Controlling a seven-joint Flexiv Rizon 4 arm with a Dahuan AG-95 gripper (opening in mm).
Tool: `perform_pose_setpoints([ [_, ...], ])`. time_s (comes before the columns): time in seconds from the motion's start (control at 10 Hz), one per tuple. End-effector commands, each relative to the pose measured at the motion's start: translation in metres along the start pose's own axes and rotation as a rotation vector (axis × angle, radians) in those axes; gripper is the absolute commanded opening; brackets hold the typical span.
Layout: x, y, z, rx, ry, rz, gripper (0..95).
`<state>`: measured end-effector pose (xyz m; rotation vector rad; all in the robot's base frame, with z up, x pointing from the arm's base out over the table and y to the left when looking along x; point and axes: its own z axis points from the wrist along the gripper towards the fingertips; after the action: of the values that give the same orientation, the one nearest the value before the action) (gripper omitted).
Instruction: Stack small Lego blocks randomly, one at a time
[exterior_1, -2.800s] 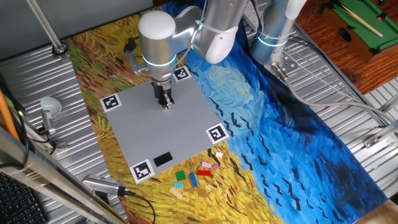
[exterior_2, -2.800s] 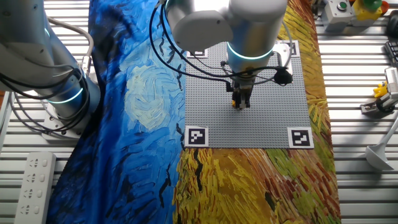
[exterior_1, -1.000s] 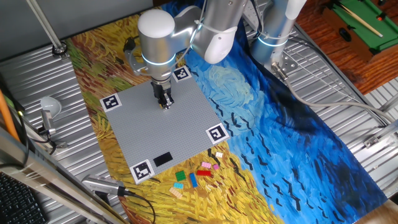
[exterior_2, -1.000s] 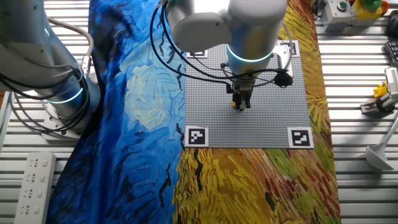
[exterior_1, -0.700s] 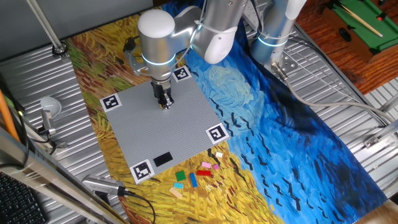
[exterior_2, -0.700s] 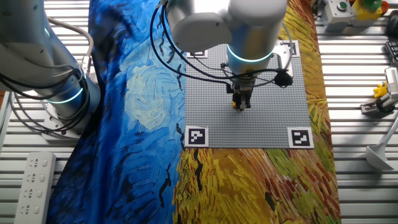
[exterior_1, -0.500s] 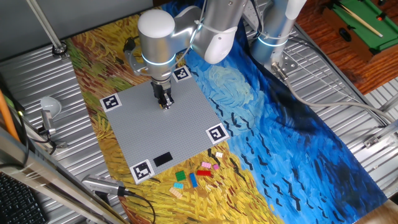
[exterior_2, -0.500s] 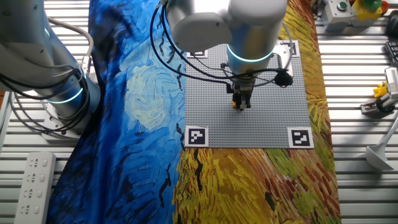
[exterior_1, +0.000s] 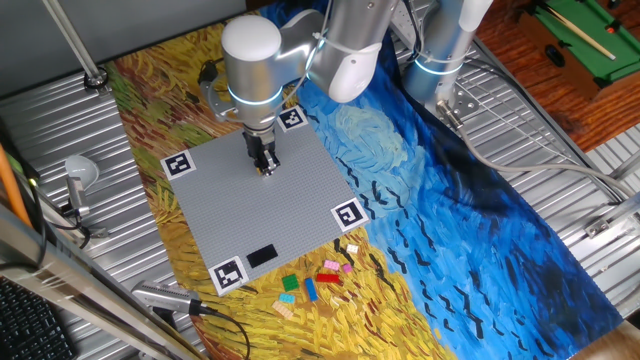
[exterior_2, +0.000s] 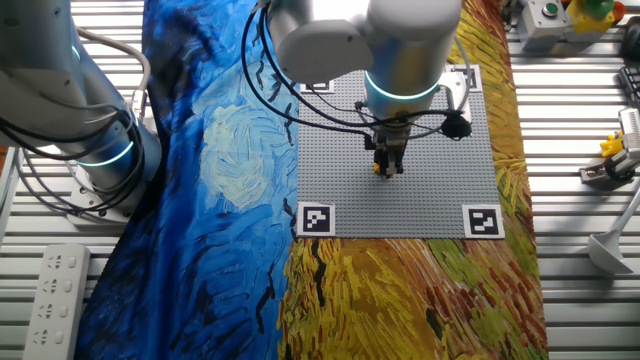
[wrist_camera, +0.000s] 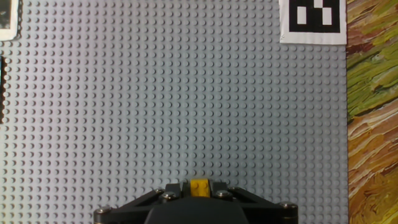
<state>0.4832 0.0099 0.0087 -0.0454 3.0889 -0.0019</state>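
Note:
My gripper (exterior_1: 266, 168) is down at the grey studded baseplate (exterior_1: 240, 215), near its far side. In the hand view a small yellow Lego block (wrist_camera: 199, 187) sits clamped between the two dark fingers (wrist_camera: 177, 190), low over the studs. In the other fixed view the gripper (exterior_2: 386, 170) shows a yellow speck at its tip. Several loose small Lego blocks (exterior_1: 318, 281) in red, blue, teal, green, pink and tan lie on the cloth by the near edge of the plate.
Black-and-white marker tags (exterior_1: 347, 214) sit at the plate's corners, and one shows in the hand view (wrist_camera: 312, 20). A black rectangle (exterior_1: 262, 256) lies on the plate near the front. A second arm base (exterior_2: 95, 150) stands on the blue cloth. Metal slats surround the cloth.

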Motion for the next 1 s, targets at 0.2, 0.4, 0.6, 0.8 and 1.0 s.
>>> perform_pose_setpoints([
  [0.2, -0.0001, 0.0006, -0.0006, 0.0, 0.004, 0.004, 19.0],
  [0.4, -0.0001, 0.0007, -0.0007, 0.007, 0.009, 0.014, 19.0],
  [0.6, -0.0001, 0.0006, -0.0011, 0.007, 0.009, 0.017, 19.0],
  [0.8, -0.0001, 0.0006, -0.0011, 0.008, 0.009, 0.018, 19.0],
  [1.0, -0.0001, 0.0006, -0.0013, 0.009, 0.01, 0.018, 19.0],
])
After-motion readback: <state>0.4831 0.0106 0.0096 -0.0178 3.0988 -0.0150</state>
